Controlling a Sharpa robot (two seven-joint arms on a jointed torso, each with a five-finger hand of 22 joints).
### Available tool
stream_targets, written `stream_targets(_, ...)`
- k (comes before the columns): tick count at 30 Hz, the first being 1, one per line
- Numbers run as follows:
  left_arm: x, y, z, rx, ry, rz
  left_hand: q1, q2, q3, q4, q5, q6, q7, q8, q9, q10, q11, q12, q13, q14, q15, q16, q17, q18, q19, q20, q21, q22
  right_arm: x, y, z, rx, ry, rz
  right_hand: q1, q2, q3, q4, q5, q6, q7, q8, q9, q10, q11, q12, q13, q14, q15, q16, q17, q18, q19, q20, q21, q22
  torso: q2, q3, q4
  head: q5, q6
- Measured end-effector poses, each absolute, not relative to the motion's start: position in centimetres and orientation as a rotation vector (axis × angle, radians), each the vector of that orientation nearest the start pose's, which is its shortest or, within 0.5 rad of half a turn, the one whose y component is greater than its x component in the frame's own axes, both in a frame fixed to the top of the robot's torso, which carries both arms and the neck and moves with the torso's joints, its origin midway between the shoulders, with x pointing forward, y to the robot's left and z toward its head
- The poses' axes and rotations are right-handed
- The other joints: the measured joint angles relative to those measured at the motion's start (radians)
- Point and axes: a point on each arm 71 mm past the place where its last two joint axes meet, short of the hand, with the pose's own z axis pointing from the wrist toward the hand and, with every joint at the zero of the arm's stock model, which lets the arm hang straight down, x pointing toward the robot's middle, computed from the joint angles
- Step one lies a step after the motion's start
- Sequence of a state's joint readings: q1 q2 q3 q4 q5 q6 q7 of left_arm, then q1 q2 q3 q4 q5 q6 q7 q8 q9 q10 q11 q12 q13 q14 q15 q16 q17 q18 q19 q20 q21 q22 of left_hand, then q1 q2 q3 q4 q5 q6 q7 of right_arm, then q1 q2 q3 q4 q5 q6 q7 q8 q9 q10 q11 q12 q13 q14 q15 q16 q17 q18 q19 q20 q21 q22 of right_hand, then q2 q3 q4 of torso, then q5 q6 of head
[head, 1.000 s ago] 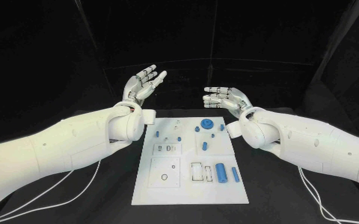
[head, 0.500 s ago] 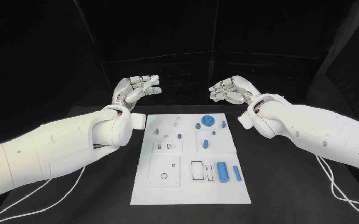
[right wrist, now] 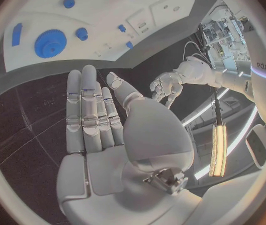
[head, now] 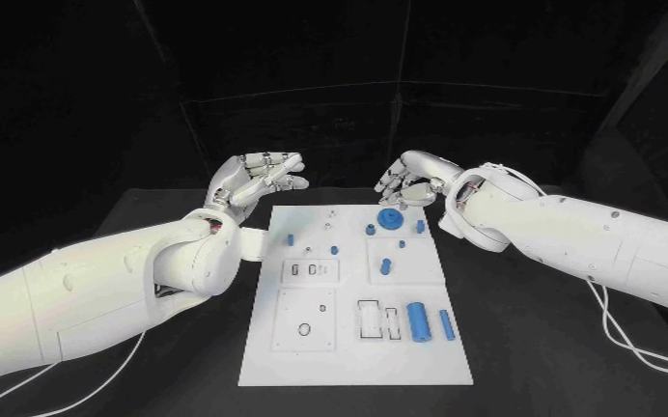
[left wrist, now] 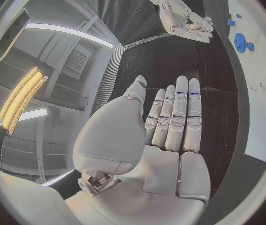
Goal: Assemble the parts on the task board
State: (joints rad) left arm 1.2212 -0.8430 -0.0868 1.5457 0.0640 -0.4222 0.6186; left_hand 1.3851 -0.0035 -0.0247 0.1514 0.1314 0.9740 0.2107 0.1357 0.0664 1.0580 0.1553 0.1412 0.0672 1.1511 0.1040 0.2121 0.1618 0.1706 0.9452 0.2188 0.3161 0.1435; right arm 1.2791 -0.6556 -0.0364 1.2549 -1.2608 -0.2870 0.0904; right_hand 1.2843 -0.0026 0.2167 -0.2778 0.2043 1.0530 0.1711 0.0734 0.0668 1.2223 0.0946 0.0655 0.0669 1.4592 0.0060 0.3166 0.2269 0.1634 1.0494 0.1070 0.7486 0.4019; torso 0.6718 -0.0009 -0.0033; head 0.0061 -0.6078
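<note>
No readable writing on the task board or its parts; in the right wrist view you get cut-off dark letters on a white arm, too clipped to read.

Nearest you, the board's front right holds a blue cylinder and a thinner blue pin, side by side next to a rectangular slot. Mid-board you see a small blue peg. At the far end sits a blue gear with small blue knobs close by, and another small blue peg on the left side.

Your left hand hovers beyond the board's far left corner, fingers straight and side by side in its wrist view, holding nothing. Your right hand hovers just behind the gear, fingers extended and empty too.

Versus a second ago: the right hand has dropped lower and both have come in toward the board's far edge; the left one had its fingers fanned, the right one sat off the board's far right corner. Parts look unmoved.

Surface is a black table; black backdrop behind it. Wrist views show a room with long strip lights.
</note>
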Motion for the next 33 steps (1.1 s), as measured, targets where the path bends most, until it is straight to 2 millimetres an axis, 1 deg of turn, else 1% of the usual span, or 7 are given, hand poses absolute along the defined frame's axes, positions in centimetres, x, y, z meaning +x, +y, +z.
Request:
stream_targets(6,48.1,20.8,-16.9,-1.049,1.210,-1.582,0.000,0.000,0.003,-0.003,0.000,0.000,0.000,-0.003,0.000,0.000,0.000,-0.006,0.000,0.000,0.000,-0.004,0.001,0.000,0.000,0.000,0.000,-0.001,54.0,-16.0,-15.8,-0.254,1.635,0.705,-0.015,-0.015,0.003,0.003,-0.017,-0.014,0.001,-0.008,0.000,-0.030,0.003,0.000,0.000,0.003,-0.003,0.054,0.043,0.000,0.000,0.000,0.050,0.030,0.021,-0.0010,0.0034,-0.003,0.002)
stream_targets(13,48.0,20.7,-16.9,-1.043,1.218,-1.593,0.000,0.000,0.003,-0.003,0.000,0.000,0.000,-0.003,0.000,0.000,0.000,-0.006,0.000,0.000,0.000,-0.008,0.001,0.000,0.000,0.000,0.000,-0.002,54.0,-14.9,-16.1,-0.351,1.655,0.632,-0.021,-0.021,0.005,0.015,-0.029,-0.038,-0.002,-0.008,0.000,-0.056,0.005,0.000,0.004,0.003,-0.003,0.144,0.106,0.000,0.004,-0.004,0.100,0.060,0.039,-0.0012,0.0035,-0.007,0.006)
stream_targets(15,47.9,20.6,-16.9,-1.043,1.220,-1.596,0.000,0.000,0.003,-0.003,0.000,0.000,0.000,-0.003,0.000,0.000,0.000,-0.006,0.000,0.000,0.000,-0.008,0.001,0.000,0.000,0.000,0.000,-0.002,54.0,-14.7,-16.2,-0.364,1.659,0.622,-0.021,-0.021,0.003,0.017,-0.029,-0.040,0.000,-0.008,0.000,-0.058,0.004,0.000,0.005,0.003,-0.003,0.164,0.120,0.000,0.004,-0.004,0.111,0.066,0.041,-0.0012,0.0035,-0.007,0.007)
stream_targets(21,47.8,20.3,-16.8,-1.040,1.227,-1.609,0.000,0.000,0.003,-0.003,0.000,0.000,0.000,-0.003,-0.001,0.000,0.000,-0.006,0.000,0.000,0.000,-0.008,0.002,0.000,0.000,0.000,0.000,-0.002,54.1,-14.4,-16.4,-0.396,1.676,0.584,-0.021,-0.021,0.011,0.025,-0.029,-0.046,-0.006,-0.008,0.000,-0.058,0.003,0.000,0.008,0.002,-0.003,0.241,0.175,0.000,0.004,-0.004,0.155,0.094,0.050,-0.0012,0.0033,-0.008,0.009)
stream_targets(22,47.8,20.2,-16.8,-1.040,1.228,-1.610,0.000,0.000,0.003,-0.003,0.000,0.000,0.000,-0.003,-0.001,0.000,0.000,-0.006,0.000,0.000,0.000,-0.008,0.002,0.000,0.000,0.000,0.000,-0.002,54.2,-14.4,-16.4,-0.402,1.680,0.577,-0.021,-0.021,0.011,0.025,-0.029,-0.046,-0.006,-0.008,0.000,-0.061,0.000,0.000,0.008,0.002,-0.003,0.247,0.178,0.000,0.003,-0.004,0.157,0.096,0.051,-0.0012,0.0033,-0.008,0.009)
stream_targets(25,47.7,20.2,-16.8,-1.040,1.230,-1.612,0.000,0.000,0.001,-0.004,0.000,0.000,0.000,-0.005,-0.001,0.000,0.000,-0.006,0.000,0.000,0.000,-0.008,0.002,0.000,0.000,0.000,0.000,-0.002,54.2,-14.3,-16.5,-0.413,1.688,0.563,-0.021,-0.021,0.011,0.031,-0.029,-0.049,-0.003,-0.008,0.000,-0.065,0.003,0.000,0.009,0.002,-0.003,0.265,0.191,0.000,0.000,0.000,0.169,0.104,0.053,-0.0013,0.0033,-0.007,0.009)
stream_targets(33,47.6,20.2,-16.8,-1.040,1.233,-1.615,0.000,0.000,0.000,-0.006,0.000,0.000,0.000,-0.008,-0.001,0.000,0.000,-0.010,-0.001,0.000,0.000,-0.008,0.002,0.000,0.000,0.000,0.000,-0.003,54.4,-13.9,-16.7,-0.440,1.706,0.534,-0.018,-0.024,0.022,0.041,-0.029,-0.049,-0.003,-0.008,0.000,-0.065,0.004,0.000,0.011,0.002,-0.003,0.330,0.232,0.000,0.021,0.004,0.254,0.204,0.058,-0.0017,0.0033,-0.007,0.007)
